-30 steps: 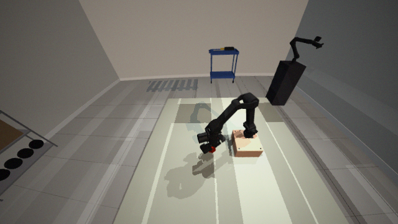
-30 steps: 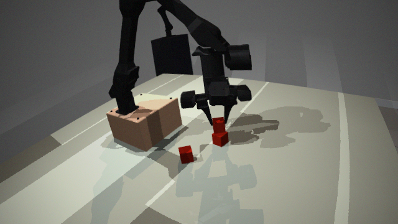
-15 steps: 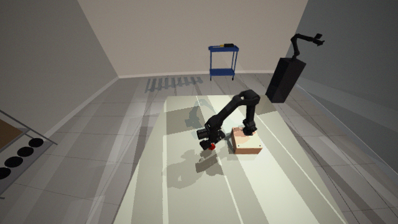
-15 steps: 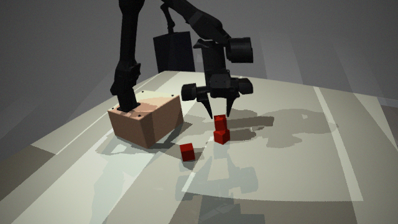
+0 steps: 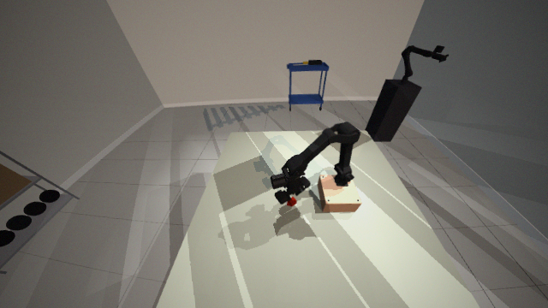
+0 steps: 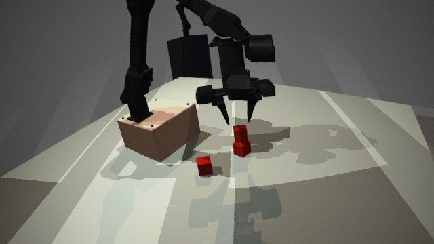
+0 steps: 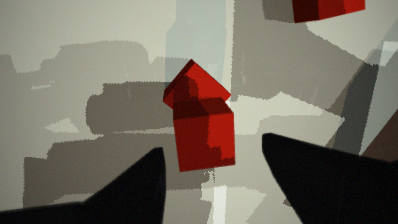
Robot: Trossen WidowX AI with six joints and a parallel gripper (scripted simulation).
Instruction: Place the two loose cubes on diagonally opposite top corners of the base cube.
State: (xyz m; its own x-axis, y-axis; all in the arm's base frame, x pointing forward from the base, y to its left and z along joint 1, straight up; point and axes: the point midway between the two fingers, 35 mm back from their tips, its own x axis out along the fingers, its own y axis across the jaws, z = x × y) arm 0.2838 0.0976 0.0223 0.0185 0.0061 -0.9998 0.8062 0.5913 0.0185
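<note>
The base cube is red and stands on the table, its sides turned at an angle to the cube above. One loose red cube sits on top of it, partly covering its top; whether it is fully level I cannot tell. The other loose red cube stands apart on the table, nearer the exterior camera. My gripper is open and points down. Its fingertips are just above the upper cube, one to each side, with gaps. In the top view the gripper hides most of the cubes.
The arm stands on a wooden-coloured box with screws in its top, beside the cubes. The pale table carries strong shadows and light stripes. A blue cart and a dark pedestal with another arm stand beyond the table.
</note>
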